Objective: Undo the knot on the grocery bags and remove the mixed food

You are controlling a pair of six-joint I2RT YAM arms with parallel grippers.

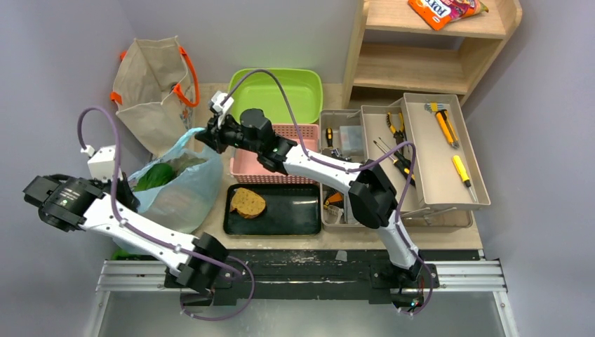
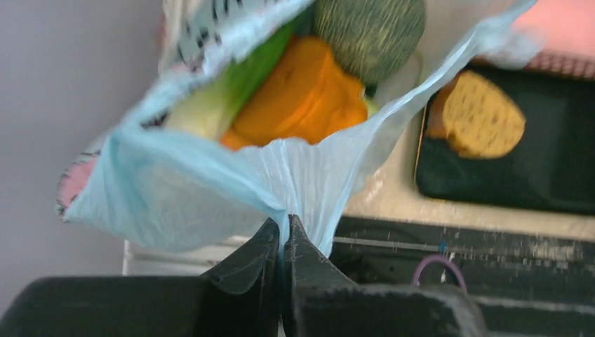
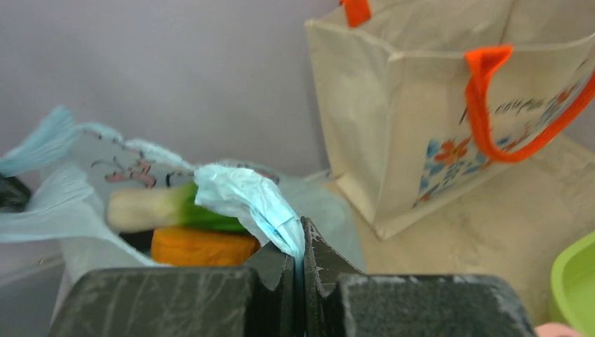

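The light-blue plastic bag (image 1: 184, 184) stands at the table's left, its mouth pulled open between my two grippers. No knot shows. My left gripper (image 1: 128, 191) is shut on the bag's near-left edge (image 2: 284, 226). My right gripper (image 1: 205, 135) is shut on the bag's far handle (image 3: 252, 200), its jaws (image 3: 298, 246) pinching thin plastic. Inside lie a round green melon (image 2: 368, 31), an orange vegetable (image 2: 302, 98) and a leafy green stalk (image 3: 165, 207). The beige canvas tote (image 1: 151, 88) with orange handles stands upright behind, also in the right wrist view (image 3: 435, 105).
A brown bread slice (image 1: 247, 202) lies on a black tray (image 1: 281, 217) right of the bag. A pink basket (image 1: 281, 168) and a green bin (image 1: 277, 91) sit behind it. An open toolbox (image 1: 428, 158) is at right. An orange snack packet (image 1: 442, 10) is on the shelf.
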